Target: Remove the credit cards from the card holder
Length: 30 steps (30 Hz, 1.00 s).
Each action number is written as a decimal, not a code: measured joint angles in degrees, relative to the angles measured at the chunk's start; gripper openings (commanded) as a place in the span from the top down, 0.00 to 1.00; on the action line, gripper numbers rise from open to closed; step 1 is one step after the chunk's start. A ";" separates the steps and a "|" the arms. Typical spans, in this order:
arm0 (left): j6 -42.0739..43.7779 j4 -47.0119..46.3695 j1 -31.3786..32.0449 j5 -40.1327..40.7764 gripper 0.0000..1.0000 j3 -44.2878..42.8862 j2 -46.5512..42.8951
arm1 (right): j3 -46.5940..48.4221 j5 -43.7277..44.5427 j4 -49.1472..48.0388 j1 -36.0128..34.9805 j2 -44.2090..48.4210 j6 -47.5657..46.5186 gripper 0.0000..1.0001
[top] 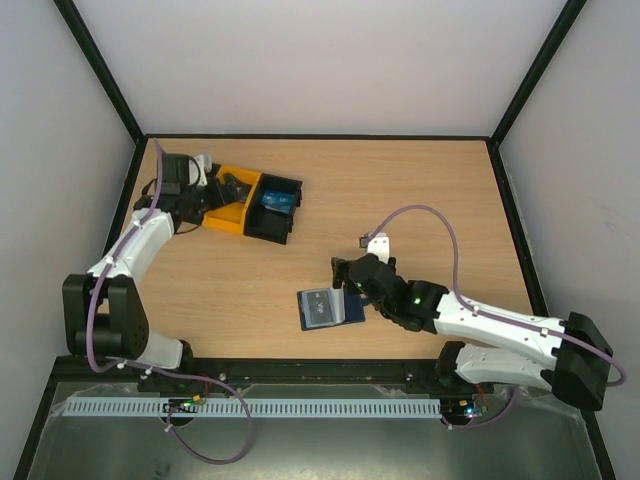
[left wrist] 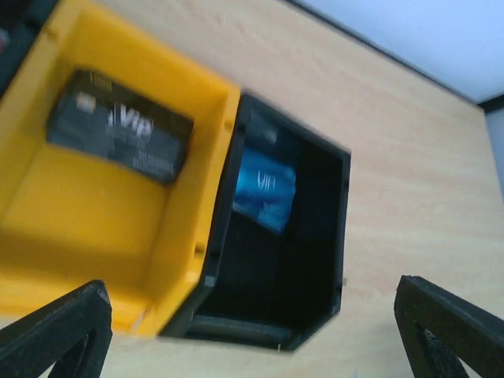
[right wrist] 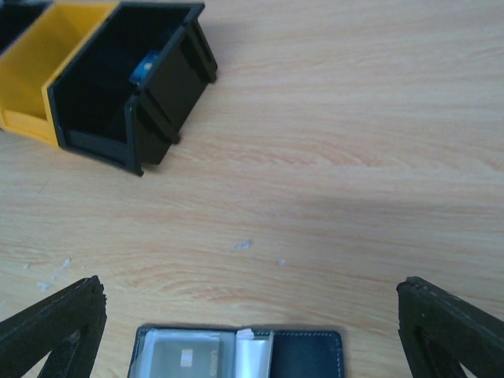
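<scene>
Card holder (top: 322, 308) lying open, just beside right hand (top: 343, 275), hand spread wide

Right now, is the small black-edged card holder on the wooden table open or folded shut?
Open. The black-edged card holder lies spread flat, both inner halves facing up.

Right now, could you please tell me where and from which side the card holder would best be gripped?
Probably by one outer edge, coming from straight above with the right gripper. The card holder lies open and flat on the table, so only its thin edges give the fingers any purchase. The gripper's open jaws hang right beside it.
</scene>
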<state>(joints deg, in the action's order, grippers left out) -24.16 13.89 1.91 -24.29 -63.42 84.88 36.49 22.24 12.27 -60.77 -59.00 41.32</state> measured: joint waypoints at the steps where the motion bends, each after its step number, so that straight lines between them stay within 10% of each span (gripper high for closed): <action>1: 0.13 0.61 0.35 -0.17 0.00 1.92 -1.27 | 0.22 -0.76 0.24 0.00 -0.83 0.48 0.02; 9: 0.57 1.31 6.82 -1.79 0.00 12.46 -11.80 | 0.33 -10.88 -0.81 0.00 -6.21 2.99 0.01; 23: -4.83 -4.44 20.63 -2.99 0.05 26.03 -17.42 | -5.66 -23.26 -9.90 0.00 -9.77 9.49 0.68; 30: -10.25 -11.69 25.16 -3.85 0.10 33.51 -20.11 | -8.28 -24.17 -12.55 0.00 -11.78 10.47 0.71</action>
<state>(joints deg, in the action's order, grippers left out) -34.41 2.20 27.07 -28.14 -29.91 64.77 28.21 -1.93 -0.27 -60.77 -70.78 51.79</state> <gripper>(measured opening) 0.917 0.292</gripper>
